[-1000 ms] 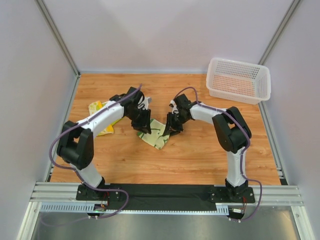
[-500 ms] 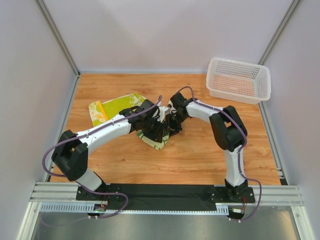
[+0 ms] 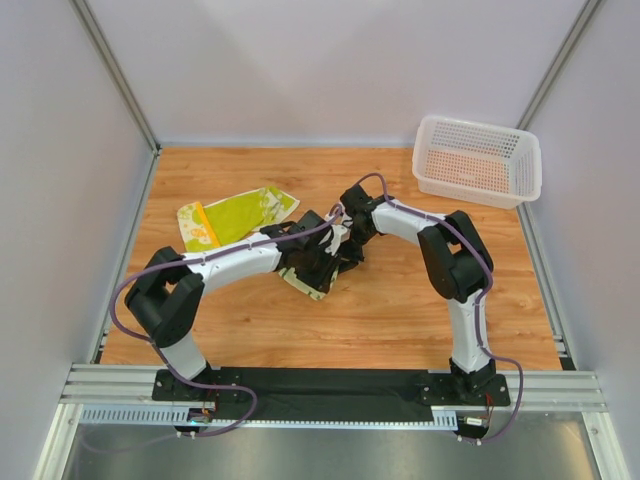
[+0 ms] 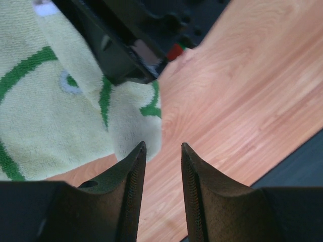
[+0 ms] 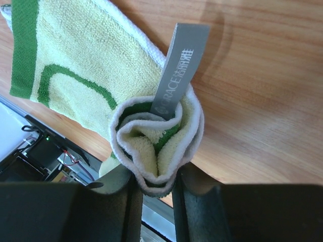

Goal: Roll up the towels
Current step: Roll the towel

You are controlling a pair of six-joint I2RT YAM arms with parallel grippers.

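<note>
Near the middle of the wooden table (image 3: 400, 310), a half-rolled towel (image 5: 91, 65): pale cream-yellow terry with curved lime-green lines, a solid green band across the loose end and a white hem along the edge. Wound at one end into a loose spiral of several layers, with green showing inside the coil and a grey sewn-in label (image 5: 179, 70) sticking straight out of it. Gripped at that coil by the right gripper (image 5: 154, 186), both fingers pressed into the sides of the roll and clamped firmly on the cloth. Beyond the roll, the remaining cloth flat on the wood, reaching toward the left arm's side. Just beside that unrolled edge, the left gripper (image 4: 162, 148), fingers parted by a narrow gap with a bit of the cloth and bare wood between them, one finger close to the corner of the cloth; touching it or not, impossible to tell. Further left and toward the back, well apart from both grippers, a flat towel (image 3: 235, 215): lime green with a yellow-orange band near one end, lying spread at a slant. At the far right corner, a white perforated basket (image 3: 478, 160), well apart from both towels.
</note>
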